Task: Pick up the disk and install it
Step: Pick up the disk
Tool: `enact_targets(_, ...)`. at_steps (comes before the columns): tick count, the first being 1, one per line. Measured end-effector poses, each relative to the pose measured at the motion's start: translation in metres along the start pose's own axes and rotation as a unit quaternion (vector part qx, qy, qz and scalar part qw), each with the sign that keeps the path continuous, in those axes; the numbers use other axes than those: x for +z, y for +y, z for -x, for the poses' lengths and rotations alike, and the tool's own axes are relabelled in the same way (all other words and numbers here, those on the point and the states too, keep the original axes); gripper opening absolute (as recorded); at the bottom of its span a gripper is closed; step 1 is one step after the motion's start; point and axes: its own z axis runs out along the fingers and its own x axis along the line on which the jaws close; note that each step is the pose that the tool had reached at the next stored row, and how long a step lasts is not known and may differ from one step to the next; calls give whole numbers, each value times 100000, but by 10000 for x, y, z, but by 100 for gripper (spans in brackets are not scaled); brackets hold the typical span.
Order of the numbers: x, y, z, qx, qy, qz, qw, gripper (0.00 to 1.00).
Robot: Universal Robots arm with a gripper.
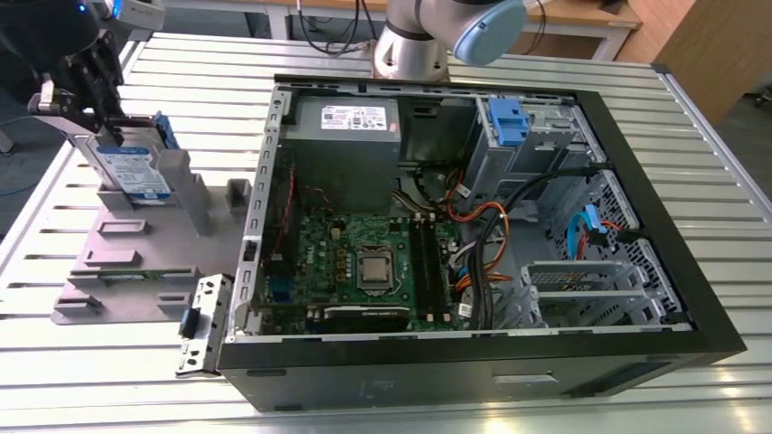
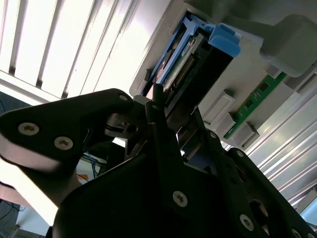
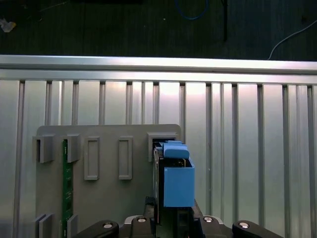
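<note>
In the exterior view, nearest the camera, the open computer case (image 1: pixel 483 371) lay on its side on the slatted metal table (image 1: pixel 108 398). A small metal bracket (image 1: pixel 202 325) lay just beside the case's near corner, on the exterior view's left. Inside the case, the green motherboard (image 1: pixel 362 262) took up the near part. A silver drive cage (image 1: pixel 591 289) sat to the exterior view's right of it. Deeper in, the grey power supply (image 1: pixel 350 122) and a blue latch piece (image 1: pixel 507 117) sat against the far wall.

On the exterior view's left of the case, a grey fixture plate (image 1: pixel 133 244) rested on the table. It held 1 green circuit strip (image 1: pixel 121 264) in its slots.

At the plate's far end the disk (image 1: pixel 130 172) stood upright on edge, its white-and-blue label showing and its lower edge down in a raised holder of the plate. The gripper (image 1: pixel 103 122) was at the disk's top end, closed partway with the disk between its 2 fingers. In the first wrist view the disk's blue carrier ran straight into the gripper's grasp. In the second wrist view 1 dark fingertip (image 2: pixel 157 96) lay against the disk's edge.

Farthest back, the arm's base (image 1: pixel 417 45) stood on the table beyond the case.
</note>
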Motion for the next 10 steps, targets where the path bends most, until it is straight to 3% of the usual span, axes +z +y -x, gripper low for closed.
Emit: enact_targets(10,-14,0,0,8,78,-9,100000,35)
